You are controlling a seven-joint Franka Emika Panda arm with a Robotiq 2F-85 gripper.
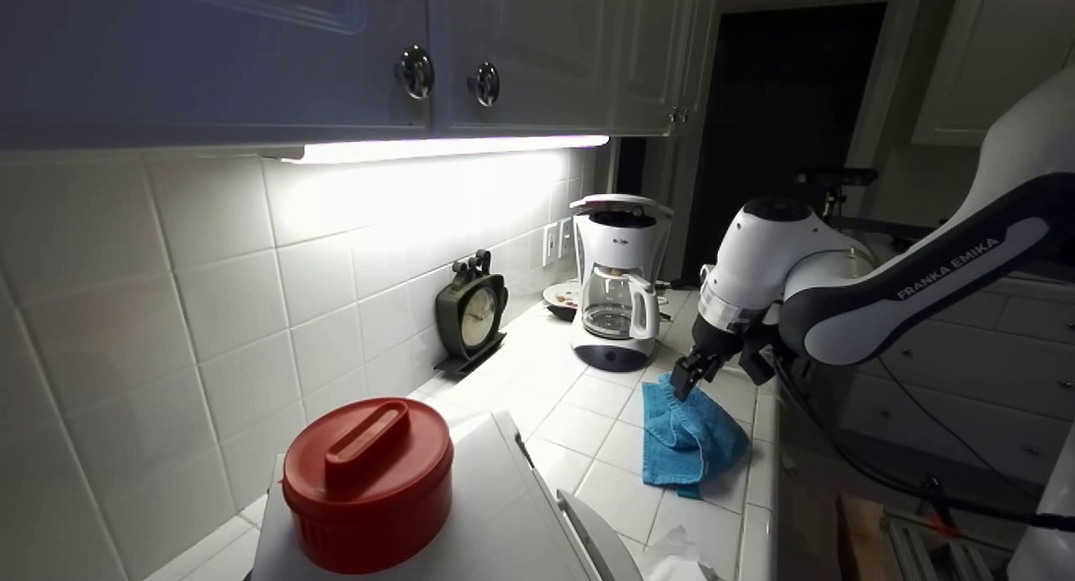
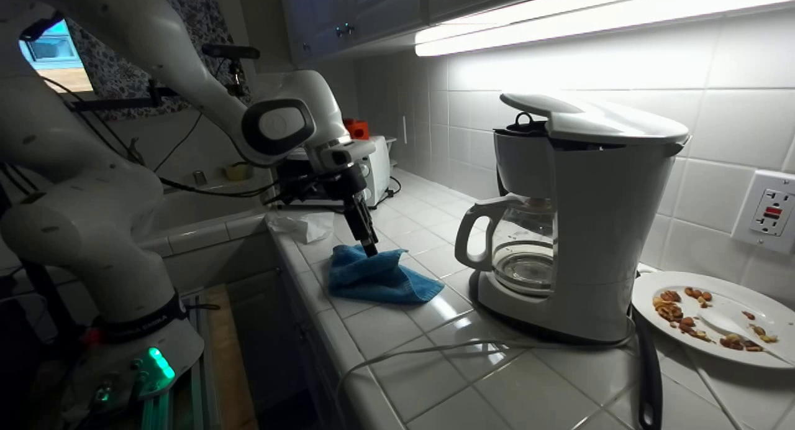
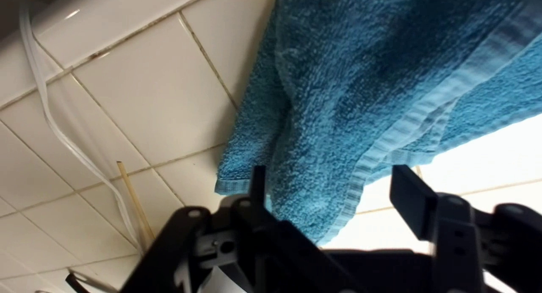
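Blue terry towel (image 3: 360, 94) fills your wrist view's upper right, a fold running down between the fingers of your gripper (image 3: 331, 185); they're spread well apart, nothing pinched, white tiled counter (image 3: 372, 227) showing between towel and the finger at lower right.

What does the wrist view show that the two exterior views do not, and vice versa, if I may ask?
Only the wrist view: the pale ribbed hem of the crumpled blue terry-cloth towel in close detail, and the black two-finger gripper from close up, its fingers plainly apart.

Only the exterior views: the white-and-black robot arm, the clear glass coffee carafe and the long, bright under-cabinet light.

Both share: the gripper close over the towel, which lies on the white square-tiled counter.
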